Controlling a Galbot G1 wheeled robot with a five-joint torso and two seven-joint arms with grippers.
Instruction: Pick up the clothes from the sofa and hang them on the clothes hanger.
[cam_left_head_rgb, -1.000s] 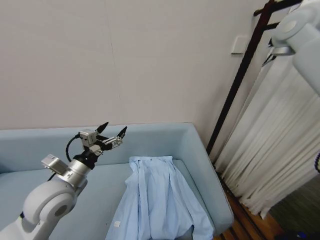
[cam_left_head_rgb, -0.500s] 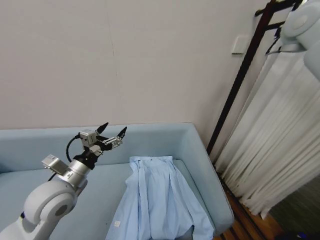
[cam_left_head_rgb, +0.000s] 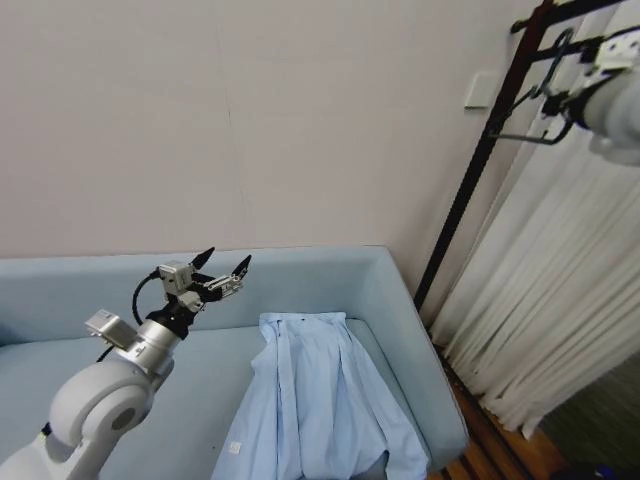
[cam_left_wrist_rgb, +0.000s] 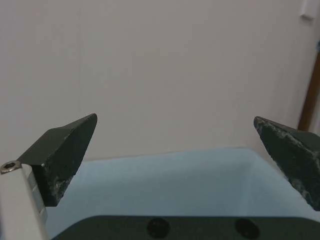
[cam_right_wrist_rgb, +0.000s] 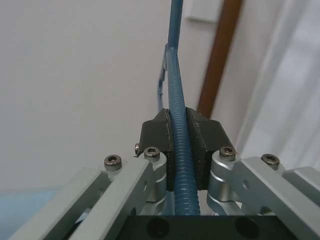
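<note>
A light blue shirt (cam_left_head_rgb: 320, 400) lies spread flat on the pale blue sofa (cam_left_head_rgb: 400, 320), at its right end. My left gripper (cam_left_head_rgb: 225, 268) hovers open above the seat, just left of the shirt's collar; in the left wrist view (cam_left_wrist_rgb: 175, 150) its dark fingertips (cam_left_wrist_rgb: 65, 150) stand wide apart with nothing between them. High on the right, my right gripper (cam_left_head_rgb: 585, 85) is shut on a thin blue hanger (cam_left_head_rgb: 520, 118) beside the dark clothes stand (cam_left_head_rgb: 470, 190). The right wrist view shows the hanger's rod (cam_right_wrist_rgb: 176, 100) clamped between the black pads (cam_right_wrist_rgb: 156, 142).
White curtains (cam_left_head_rgb: 560, 300) hang to the right of the stand. A plain wall with a white switch plate (cam_left_head_rgb: 480, 90) runs behind the sofa. Wooden floor (cam_left_head_rgb: 490, 440) shows past the sofa's right arm. The seat's left part (cam_left_head_rgb: 60, 370) is bare.
My right arm has shifted at the top right, so the gripper and the hanger it holds now show beside the stand. The left arm and the shirt have not moved.
</note>
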